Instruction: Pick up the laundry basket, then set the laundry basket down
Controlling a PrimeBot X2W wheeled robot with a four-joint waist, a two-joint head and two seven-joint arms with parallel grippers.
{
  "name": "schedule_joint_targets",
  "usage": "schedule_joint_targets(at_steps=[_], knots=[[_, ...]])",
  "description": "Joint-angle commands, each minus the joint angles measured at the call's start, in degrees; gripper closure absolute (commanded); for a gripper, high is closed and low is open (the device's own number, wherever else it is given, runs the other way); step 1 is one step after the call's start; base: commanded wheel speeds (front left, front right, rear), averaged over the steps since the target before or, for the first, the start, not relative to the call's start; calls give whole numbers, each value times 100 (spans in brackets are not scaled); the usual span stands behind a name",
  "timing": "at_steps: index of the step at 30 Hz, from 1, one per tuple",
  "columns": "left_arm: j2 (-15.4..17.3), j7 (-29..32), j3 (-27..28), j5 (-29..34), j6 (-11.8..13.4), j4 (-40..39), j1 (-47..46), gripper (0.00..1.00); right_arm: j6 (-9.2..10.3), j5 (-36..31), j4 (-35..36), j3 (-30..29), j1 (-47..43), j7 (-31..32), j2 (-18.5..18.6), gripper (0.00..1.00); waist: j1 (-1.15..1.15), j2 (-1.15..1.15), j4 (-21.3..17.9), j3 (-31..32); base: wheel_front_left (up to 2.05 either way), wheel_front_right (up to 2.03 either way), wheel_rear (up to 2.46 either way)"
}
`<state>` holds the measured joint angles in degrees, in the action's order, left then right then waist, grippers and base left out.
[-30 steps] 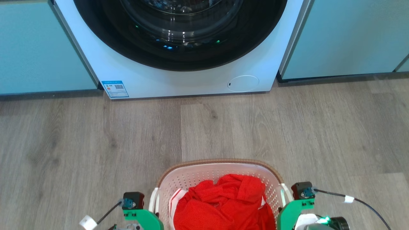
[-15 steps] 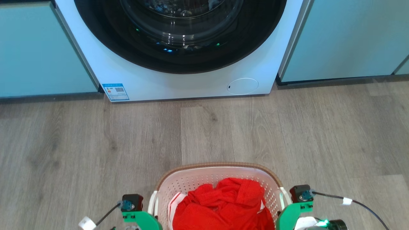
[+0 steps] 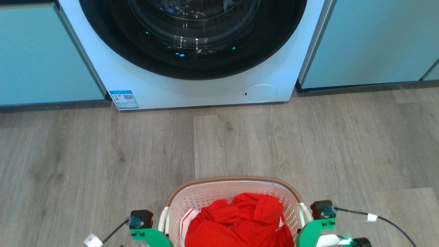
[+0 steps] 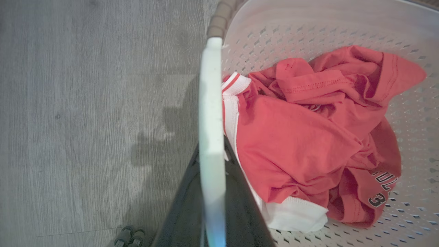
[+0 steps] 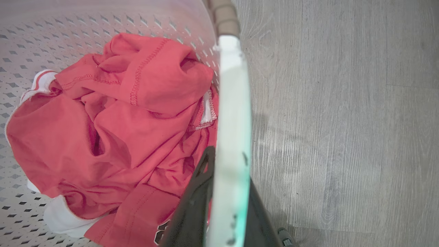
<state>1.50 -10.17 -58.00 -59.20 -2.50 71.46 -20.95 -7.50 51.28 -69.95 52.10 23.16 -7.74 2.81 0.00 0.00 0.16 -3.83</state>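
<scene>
The small, rounded-rectangular white plastic laundry basket (image 3: 233, 179) with perforated walls and a brown rim band sits at the bottom centre of the head view, between the two arms; it is on the near side of the grey wood-plank floor (image 3: 103, 147), well apart from the white front-loading washing machine (image 3: 192, 91) with its dark round door; teal cabinet fronts (image 3: 41, 51) flank the machine. Whether the basket rests on the floor or hangs just above it, I cannot tell. A crumpled red fabric jersey with white trim (image 3: 240, 223) lies inside. The left gripper (image 4: 211, 151) has its dark fingers closed on the white left side handle (image 4: 210, 103), one finger on each face; the right gripper (image 5: 227, 154) is clamped the same way on the white right side handle (image 5: 233, 103).
</scene>
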Motion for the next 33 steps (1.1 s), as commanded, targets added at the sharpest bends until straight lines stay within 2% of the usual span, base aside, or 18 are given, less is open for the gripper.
schedule_joint_targets(at_steps=[1, 18, 25, 33], knots=[[138, -83, 96, -69, 8, 10, -150, 100, 1, 12, 35, 125, 105, -110, 7, 100, 0, 0, -2, 3, 0, 0, 0], [138, -164, 14, -255, 11, 70, -244, 100, 1, 244, -34, 357, 248, -220, 7, 100, 0, 0, 1, -123, 0, 0, 0], [138, -290, 40, -291, 12, 84, -562, 100, 1, 275, -74, 392, 585, -346, 7, 100, 0, 0, 25, -485, 0, 0, 0], [145, -398, 102, -244, 31, 122, -1208, 100, 1, 247, -139, 390, 1175, -474, 7, 100, 0, 0, 64, -1172, 0, 0, 0]])
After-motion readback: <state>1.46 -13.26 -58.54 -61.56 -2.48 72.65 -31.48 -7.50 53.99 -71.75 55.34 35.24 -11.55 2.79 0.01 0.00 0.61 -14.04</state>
